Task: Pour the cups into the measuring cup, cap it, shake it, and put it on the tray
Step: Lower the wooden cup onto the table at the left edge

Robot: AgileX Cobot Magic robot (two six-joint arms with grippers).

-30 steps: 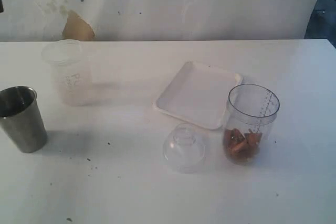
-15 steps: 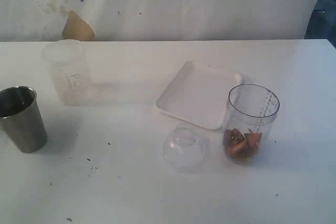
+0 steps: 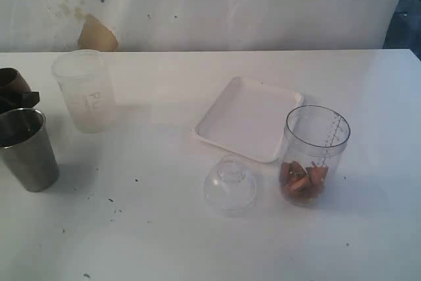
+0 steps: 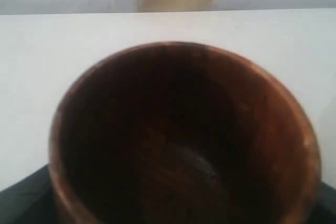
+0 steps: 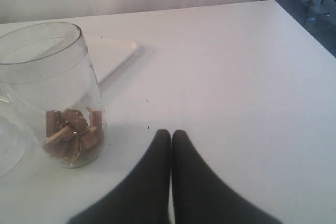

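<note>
Exterior view: bright, diffuse light; white table washed out, faint pink cast; soft shadow beside the steel tumbler — low contrast, slightly soft focus. Left wrist view: brown cup close up, blurred, interior dark. Right wrist view sharper — cooler tint.

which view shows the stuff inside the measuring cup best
The right wrist view: the measuring cup sits close, its brown pieces distinct. The exterior view shows them smaller. The left wrist view shows only the brown cup.
</note>
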